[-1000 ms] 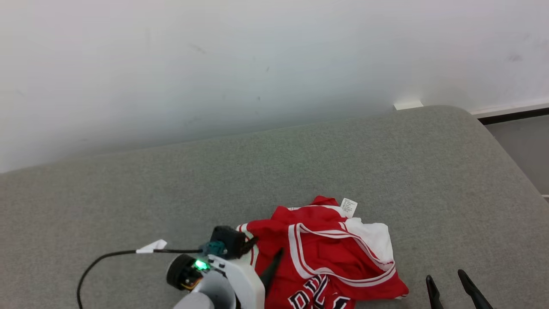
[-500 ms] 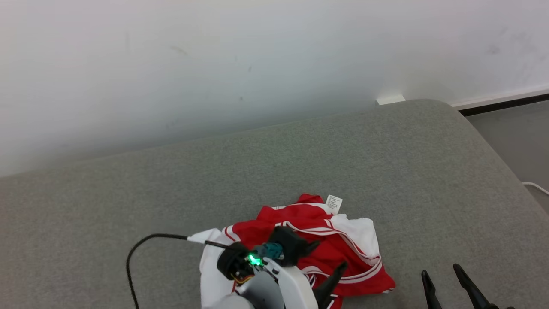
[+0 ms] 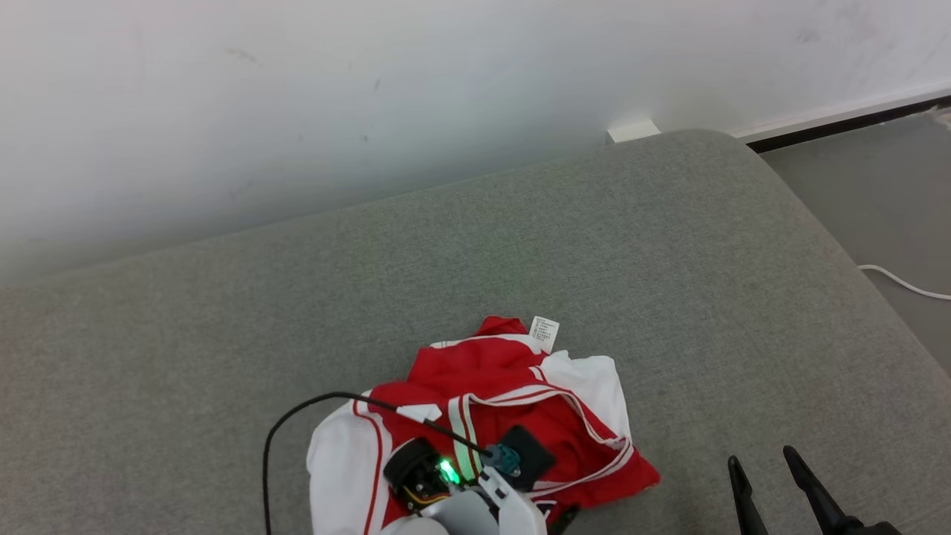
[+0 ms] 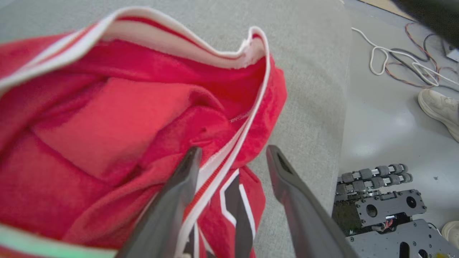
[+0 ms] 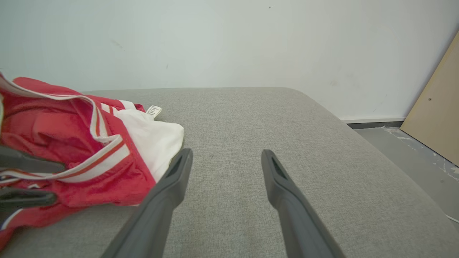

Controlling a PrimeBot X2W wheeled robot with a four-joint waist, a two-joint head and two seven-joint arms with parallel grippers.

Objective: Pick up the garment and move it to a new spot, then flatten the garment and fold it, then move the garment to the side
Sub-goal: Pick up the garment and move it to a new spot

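The garment (image 3: 513,371) is a red and white jersey, lying crumpled near the front edge of the grey cushion (image 3: 520,245). My left arm's wrist (image 3: 475,501) hangs over its near side. In the left wrist view my left gripper (image 4: 233,154) is open just above the garment (image 4: 107,118), and a white and red trimmed hem runs between its fingers. My right gripper (image 3: 765,472) is open at the lower right, clear of the cloth. In the right wrist view the right gripper (image 5: 226,154) points over bare cushion, with the garment (image 5: 71,143) to its left.
A white wall (image 3: 371,89) runs along the cushion's far edge. Right of the cushion the surface drops to grey floor (image 3: 891,193), where a white cable (image 3: 903,282) lies. The left wrist view shows the robot base (image 4: 383,204), loose cables (image 4: 405,61) and a pale shoe (image 4: 439,107).
The camera has swung, shifting the whole picture up and left. My left arm has moved right, from the garment's left side to over it, uncovering its white left part. The right gripper has stayed put.
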